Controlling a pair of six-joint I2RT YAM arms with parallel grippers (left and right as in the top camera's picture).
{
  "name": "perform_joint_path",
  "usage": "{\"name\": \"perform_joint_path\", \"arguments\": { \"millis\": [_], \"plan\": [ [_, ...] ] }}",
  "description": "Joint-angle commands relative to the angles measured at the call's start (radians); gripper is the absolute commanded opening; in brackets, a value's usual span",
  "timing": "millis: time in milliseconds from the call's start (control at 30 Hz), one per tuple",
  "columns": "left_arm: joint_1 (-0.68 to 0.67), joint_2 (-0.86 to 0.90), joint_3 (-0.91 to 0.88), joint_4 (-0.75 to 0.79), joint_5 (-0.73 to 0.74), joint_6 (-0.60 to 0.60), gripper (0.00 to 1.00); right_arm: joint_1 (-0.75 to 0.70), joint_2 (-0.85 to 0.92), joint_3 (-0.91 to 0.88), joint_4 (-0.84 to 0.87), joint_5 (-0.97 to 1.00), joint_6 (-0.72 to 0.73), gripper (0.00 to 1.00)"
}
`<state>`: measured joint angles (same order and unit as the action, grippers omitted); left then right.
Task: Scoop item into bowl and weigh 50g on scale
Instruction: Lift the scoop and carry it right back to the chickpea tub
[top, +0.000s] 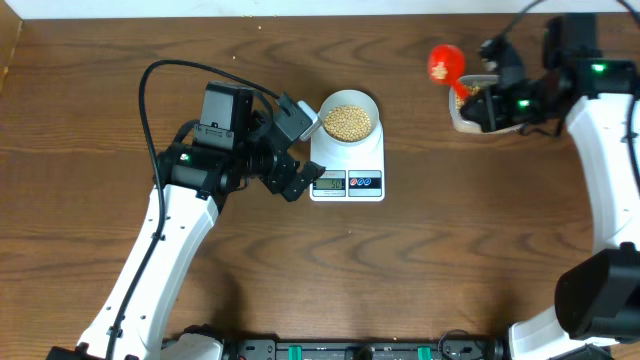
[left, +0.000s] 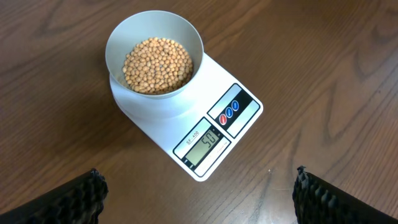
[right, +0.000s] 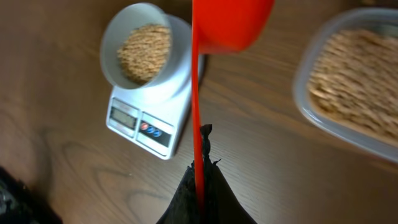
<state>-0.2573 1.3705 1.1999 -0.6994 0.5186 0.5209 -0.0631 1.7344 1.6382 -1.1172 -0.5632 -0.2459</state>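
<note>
Our right gripper clamps the scoop, left gripper apart; the scale seems to read fifty, so we add no more beans.

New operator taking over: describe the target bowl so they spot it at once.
Find the white scale near the middle of the wooden table; the bowl sits on its platform, at the end away from the display. It is round, pale and opaque, part full of tan beans, unlike the clear rounded-rectangular tub off by the red scoop.
</note>
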Motion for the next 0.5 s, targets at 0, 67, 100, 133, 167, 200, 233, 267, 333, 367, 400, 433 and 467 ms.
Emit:
{"name": "perform_joint_path", "arguments": {
  "millis": [0, 67, 100, 133, 167, 200, 233, 267, 333, 367, 400, 433, 467],
  "plan": [
    [-0.001, 0.001, -0.005, 0.000, 0.013, 0.006, 0.98, -0.071, -0.021, 0.024, -0.030, 0.016, 0.006, 0.01],
    [-0.001, 0.001, -0.005, 0.000, 0.013, 0.006, 0.98, -0.095, -0.022, 0.024, -0.051, 0.043, 0.006, 0.01],
    [-0.001, 0.001, -0.005, 0.000, 0.013, 0.006, 0.98, -0.109, -0.022, 0.024, -0.064, 0.060, 0.006, 0.01],
    [-0.001, 0.001, -0.005, 0.000, 0.013, 0.006, 0.98, -0.116, -0.021, 0.024, -0.070, 0.073, 0.006, 0.01],
    [-0.001, 0.001, -0.005, 0.000, 0.013, 0.006, 0.98, -0.121, -0.022, 0.024, -0.076, 0.101, 0.006, 0.01],
    [-0.001, 0.001, -0.005, 0.000, 0.012, 0.005, 0.98, -0.122, -0.021, 0.024, -0.080, 0.124, 0.006, 0.01],
    [-0.001, 0.001, -0.005, 0.000, 0.013, 0.006, 0.98, -0.122, -0.022, 0.024, -0.081, 0.152, 0.006, 0.01],
    [-0.001, 0.001, -0.005, 0.000, 0.013, 0.006, 0.98, -0.122, -0.021, 0.024, -0.084, 0.186, 0.006, 0.01],
    [-0.001, 0.001, -0.005, 0.000, 0.013, 0.006, 0.98, -0.121, -0.021, 0.024, -0.087, 0.226, 0.006, 0.01],
    [-0.001, 0.001, -0.005, 0.000, 0.013, 0.006, 0.98, -0.121, -0.021, 0.024, -0.089, 0.243, 0.006, 0.01],
    [-0.001, 0.001, -0.005, 0.000, 0.013, 0.006, 0.98, -0.121, -0.021, 0.024, -0.091, 0.255, 0.006, 0.01],
    [-0.001, 0.001, -0.005, 0.000, 0.013, 0.006, 0.98, -0.121, -0.021, 0.024, -0.091, 0.264, 0.006, 0.01],
    [-0.001, 0.001, -0.005, 0.000, 0.013, 0.006, 0.98, -0.120, -0.021, 0.024, -0.091, 0.277, 0.006, 0.01]
  ]
}}
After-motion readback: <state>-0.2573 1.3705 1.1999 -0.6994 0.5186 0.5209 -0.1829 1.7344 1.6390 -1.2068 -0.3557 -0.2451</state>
